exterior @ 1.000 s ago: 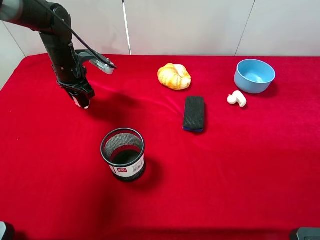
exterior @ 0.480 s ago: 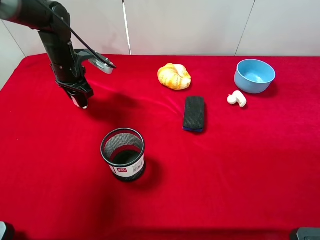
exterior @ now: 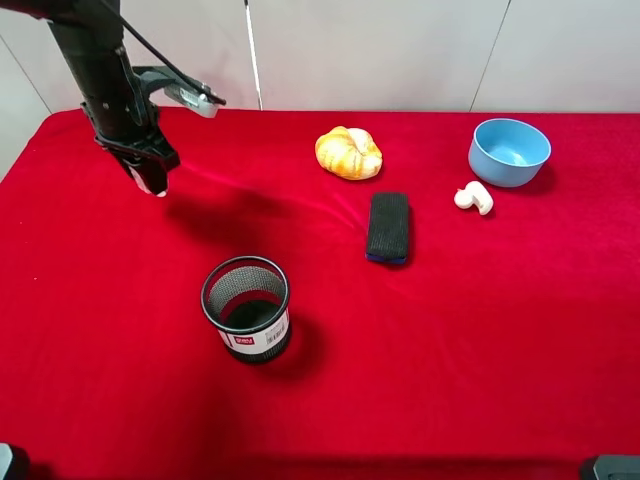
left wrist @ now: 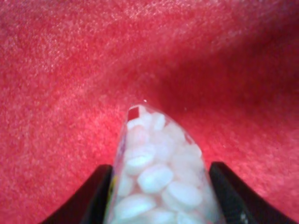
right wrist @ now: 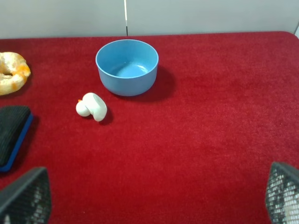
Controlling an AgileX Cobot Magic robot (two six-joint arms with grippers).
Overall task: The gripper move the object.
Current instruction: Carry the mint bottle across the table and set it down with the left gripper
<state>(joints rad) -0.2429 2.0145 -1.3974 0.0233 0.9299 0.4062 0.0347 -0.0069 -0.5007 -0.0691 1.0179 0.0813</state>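
Note:
My left gripper (exterior: 153,183) hangs over the far left of the red cloth, shut on the small clear bottle (exterior: 158,189), which pokes out below the fingers. In the left wrist view the bottle (left wrist: 156,172) is full of white pills and sits between the two dark fingers (left wrist: 91,198), lifted above the cloth; its silver cap is hidden. My right gripper (right wrist: 154,196) shows only its two fingertips (right wrist: 25,196) at the edges of the right wrist view, wide apart and empty.
A black mesh cup (exterior: 246,308) stands front left of centre. A croissant (exterior: 348,152), a black eraser block (exterior: 387,226), a blue bowl (exterior: 509,151) and a small white curved piece (exterior: 474,197) lie at the back right. The red cloth (exterior: 450,350) covers the table.
My left gripper has risen with the bottle in it. Nothing else has moved.

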